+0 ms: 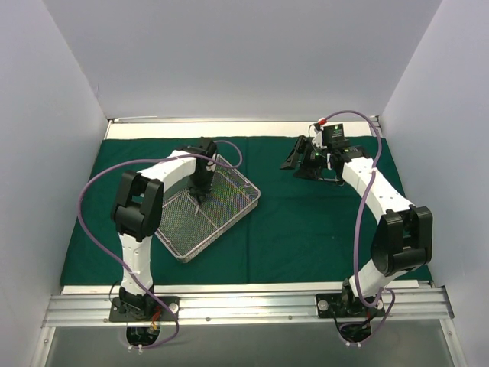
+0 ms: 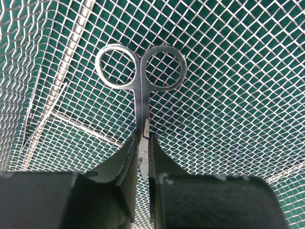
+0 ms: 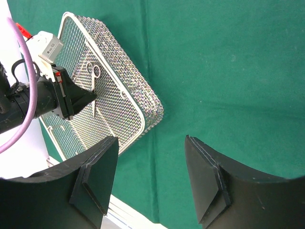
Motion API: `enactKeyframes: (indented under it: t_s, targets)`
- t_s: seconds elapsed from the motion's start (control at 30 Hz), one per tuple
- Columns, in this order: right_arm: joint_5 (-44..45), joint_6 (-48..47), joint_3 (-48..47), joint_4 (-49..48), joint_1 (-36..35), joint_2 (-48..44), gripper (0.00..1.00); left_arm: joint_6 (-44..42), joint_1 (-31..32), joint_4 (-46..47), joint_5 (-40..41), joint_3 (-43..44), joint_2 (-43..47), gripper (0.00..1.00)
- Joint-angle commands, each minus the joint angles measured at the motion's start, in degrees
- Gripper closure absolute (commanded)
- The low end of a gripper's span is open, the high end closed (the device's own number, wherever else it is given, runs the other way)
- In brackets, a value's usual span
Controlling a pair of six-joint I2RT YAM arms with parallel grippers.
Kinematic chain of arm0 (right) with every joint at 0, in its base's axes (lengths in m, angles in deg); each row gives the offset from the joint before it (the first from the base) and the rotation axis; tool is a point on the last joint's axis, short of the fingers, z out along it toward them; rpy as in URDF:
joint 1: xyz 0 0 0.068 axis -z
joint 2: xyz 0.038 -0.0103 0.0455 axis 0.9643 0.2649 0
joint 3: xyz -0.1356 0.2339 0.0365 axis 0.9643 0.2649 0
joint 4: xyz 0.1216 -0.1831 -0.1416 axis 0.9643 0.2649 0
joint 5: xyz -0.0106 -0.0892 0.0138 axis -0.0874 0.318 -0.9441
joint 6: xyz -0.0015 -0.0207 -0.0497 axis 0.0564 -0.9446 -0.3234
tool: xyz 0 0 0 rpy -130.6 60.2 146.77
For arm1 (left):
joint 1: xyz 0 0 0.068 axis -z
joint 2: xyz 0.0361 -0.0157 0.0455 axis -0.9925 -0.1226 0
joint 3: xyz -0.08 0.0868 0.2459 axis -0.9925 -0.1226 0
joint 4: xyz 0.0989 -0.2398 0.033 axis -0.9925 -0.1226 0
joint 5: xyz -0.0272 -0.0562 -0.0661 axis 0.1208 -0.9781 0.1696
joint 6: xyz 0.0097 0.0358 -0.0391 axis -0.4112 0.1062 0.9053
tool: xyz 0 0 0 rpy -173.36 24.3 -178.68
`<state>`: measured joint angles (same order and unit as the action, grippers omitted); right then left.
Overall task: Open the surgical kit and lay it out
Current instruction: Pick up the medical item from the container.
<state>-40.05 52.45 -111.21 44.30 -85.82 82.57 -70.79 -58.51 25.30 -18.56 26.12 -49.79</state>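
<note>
Left gripper (image 1: pixel 200 196) sits inside the rectangular silver wire-mesh tray (image 1: pixel 179 229), left of centre on the dark green cloth drape (image 1: pixel 313 229). The overhead view hides the grasp. The left wrist view shows the jaws pinched narrow on the shank of slim shiny steel scissors (image 2: pixel 141 90), ring handles pointing away over the mesh. Right gripper (image 3: pixel 150 142) is spread wide, holding nothing, above cloth at far right. Count: one tray, one pair of scissors, one drape.

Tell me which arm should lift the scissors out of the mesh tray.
The left arm. Its jaws are shut on the scissors inside the wire-mesh tray. The right arm has its jaws open over green cloth, apart from the tray.
</note>
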Motion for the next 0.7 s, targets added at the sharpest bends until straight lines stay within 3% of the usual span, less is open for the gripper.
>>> enactKeyframes:
  t_s: [0.0,0.67]
  targets:
    - [0.10,-0.61,-1.88,-0.17,0.02,-0.79,0.43,0.51,0.51,-0.18,-1.80,-1.55,0.43,0.98]
    - [-6.66,3.52,-10.32,-4.38,-4.20,9.66,0.40,-0.99,-0.01,-5.89,-7.34,5.05,10.19,0.98]
